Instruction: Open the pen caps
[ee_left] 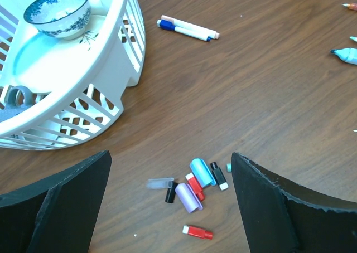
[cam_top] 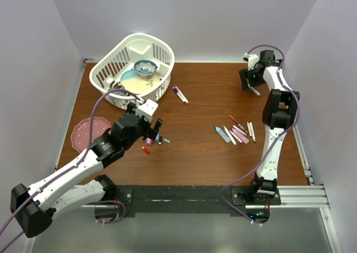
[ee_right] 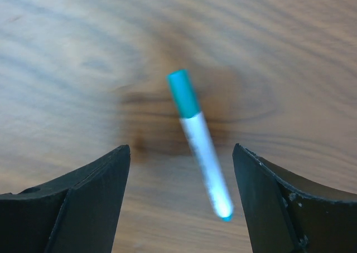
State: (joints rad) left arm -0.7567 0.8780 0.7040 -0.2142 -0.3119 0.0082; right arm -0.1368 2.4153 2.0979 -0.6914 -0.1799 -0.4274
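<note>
Several loose pen caps (ee_left: 195, 189), red, black, purple, light blue and clear, lie in a small heap on the wood table (cam_top: 201, 152). My left gripper (ee_left: 170, 155) hangs open well above the pen caps (cam_top: 153, 141) and touches none. At the far right my right gripper (cam_top: 248, 86) is open. A white pen (ee_right: 206, 158) with a teal cap (ee_right: 184, 92) shows blurred between its fingers, apart from both. Several pens (cam_top: 237, 133) lie in a group right of centre. Two more pens (ee_left: 187, 28) lie beside the basket.
A white slatted basket (cam_top: 162, 47) at the back left holds a blue-patterned bowl (cam_top: 145, 68); its wall (ee_left: 134, 35) is close to my left gripper. A pink plate (cam_top: 89, 131) sits at the left edge. White walls enclose the table.
</note>
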